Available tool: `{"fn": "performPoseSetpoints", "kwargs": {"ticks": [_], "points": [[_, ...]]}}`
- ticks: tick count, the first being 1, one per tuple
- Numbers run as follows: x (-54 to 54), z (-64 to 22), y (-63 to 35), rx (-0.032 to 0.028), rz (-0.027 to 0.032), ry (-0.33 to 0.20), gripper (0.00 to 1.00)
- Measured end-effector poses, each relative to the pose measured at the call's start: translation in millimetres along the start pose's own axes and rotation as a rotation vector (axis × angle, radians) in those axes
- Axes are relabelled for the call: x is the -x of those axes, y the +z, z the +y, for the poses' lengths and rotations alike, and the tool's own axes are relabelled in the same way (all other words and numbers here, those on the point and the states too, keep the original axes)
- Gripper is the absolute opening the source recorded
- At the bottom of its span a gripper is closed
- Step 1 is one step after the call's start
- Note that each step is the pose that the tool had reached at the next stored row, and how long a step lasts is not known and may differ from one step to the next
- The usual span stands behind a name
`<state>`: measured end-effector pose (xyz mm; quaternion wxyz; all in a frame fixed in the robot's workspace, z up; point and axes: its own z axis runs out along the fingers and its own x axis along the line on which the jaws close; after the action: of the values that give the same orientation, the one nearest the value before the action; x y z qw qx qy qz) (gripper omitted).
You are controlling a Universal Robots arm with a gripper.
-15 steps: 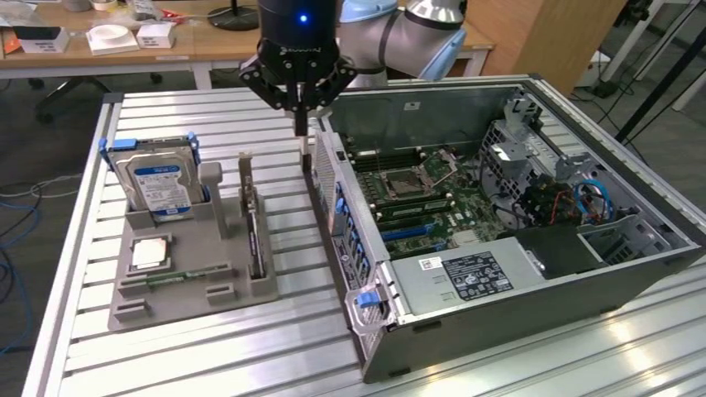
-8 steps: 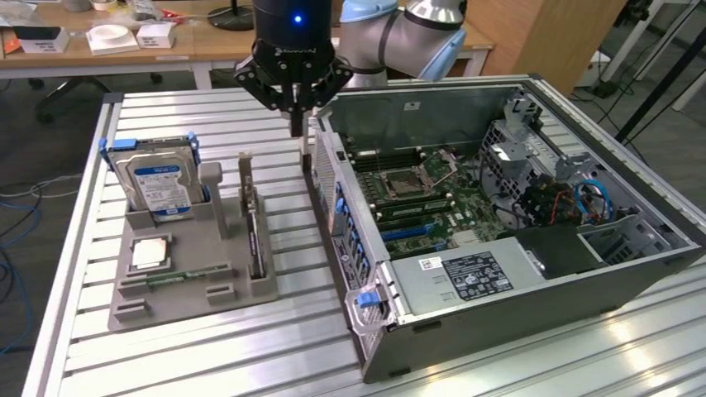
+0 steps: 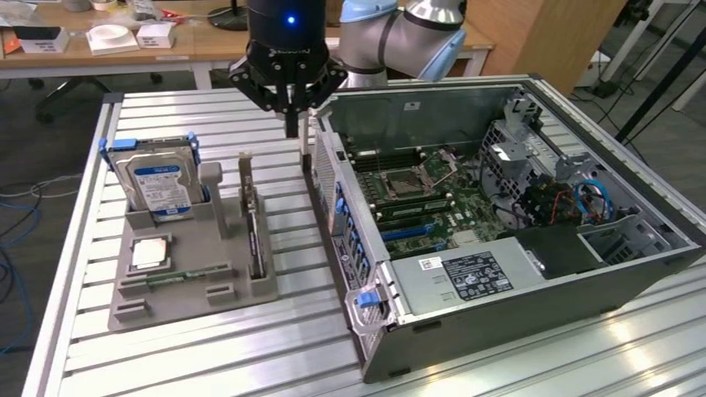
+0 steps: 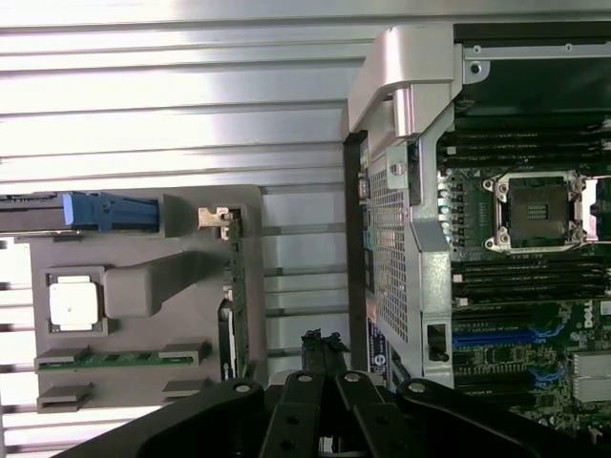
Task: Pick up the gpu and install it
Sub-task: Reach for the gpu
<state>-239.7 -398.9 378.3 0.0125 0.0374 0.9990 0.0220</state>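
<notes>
Nearest in the exterior view, the slatted metal worktop (image 3: 221, 364) is carrying a grey holder tray (image 3: 177, 302) toward the exterior view's left and an open computer case (image 3: 530, 306) toward its right; the two are sitting just beside each other. In the tray's near part a memory stick (image 3: 177, 276) is lying flat in its slot; a square processor chip (image 3: 151, 253) is resting in a recess behind it; farther back a hard drive (image 3: 161, 184) with a blue-white label is standing upright. The gpu (image 3: 254, 227) is standing on edge in the slot along the tray's case-side edge, its silver bracket at the far end, apart from the tool. Inside the case the motherboard (image 3: 441, 211) is lying exposed, its processor socket (image 3: 403, 182) near the middle. The tool is hanging high over the gap between the tray's gpu side and the case; its fingers are pressing together, gripping nothing. In the wrist view the tool (image 4: 323, 345) is pointing down at the strip of worktop between the gpu (image 4: 237, 305) and the computer case (image 4: 401, 219). A wooden desk (image 3: 210, 45) is standing farthest back.
</notes>
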Motion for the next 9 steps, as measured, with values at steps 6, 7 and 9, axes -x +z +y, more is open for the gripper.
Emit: {"fn": "performPoseSetpoints", "kwargs": {"ticks": [6,7,9], "points": [[-4.2,-0.3,0.4,0.0000,0.0000,0.000,0.11],[-4.9,-0.4,0.5,0.0000,0.0001,0.000,0.11],[-6.2,-0.5,0.7,0.0000,0.0000,0.000,0.11]]}}
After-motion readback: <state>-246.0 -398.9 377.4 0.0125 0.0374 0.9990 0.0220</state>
